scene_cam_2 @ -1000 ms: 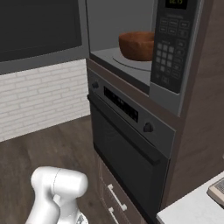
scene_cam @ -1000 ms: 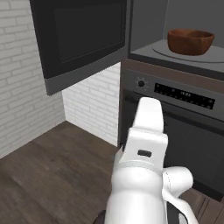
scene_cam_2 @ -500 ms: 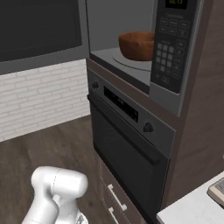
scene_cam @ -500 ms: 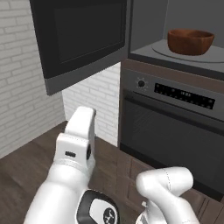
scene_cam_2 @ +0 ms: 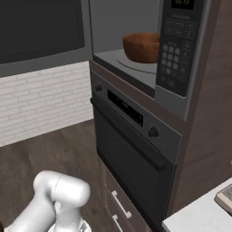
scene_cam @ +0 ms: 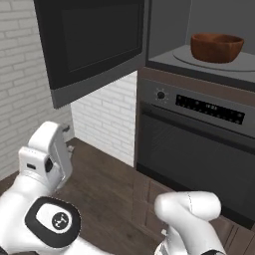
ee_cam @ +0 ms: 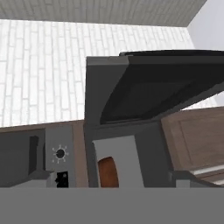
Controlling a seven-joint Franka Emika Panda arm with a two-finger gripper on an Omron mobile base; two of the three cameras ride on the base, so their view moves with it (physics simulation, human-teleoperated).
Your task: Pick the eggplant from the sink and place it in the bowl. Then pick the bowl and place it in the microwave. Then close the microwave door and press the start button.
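Bowl (scene_cam: 217, 47) sits inside the microwave (scene_cam_2: 131, 59) on the round turntable, so the placing step looks done; can't tell if the eggplant is in it, rim hides the inside. Door (scene_cam: 92, 42) hangs wide open, swung out to the left of the cavity, so closing it looks like the step in hand, then the start button.

Arm is folded low and back, prob. to get clear of the cavity and come round the outside of the door. Tool is open w/ nothing in it. From the hand view, rolled sideways, the door is above and ahead of the tool, well apart; a brown sliver of the bowl shows just ahead, between the tips.

Writing: keypad (scene_cam_2: 174, 52) right of the cavity and its display are too small to read. Oven (scene_cam: 199, 149) below has a knob and a dark display strip, also unreadable. No brand seen.
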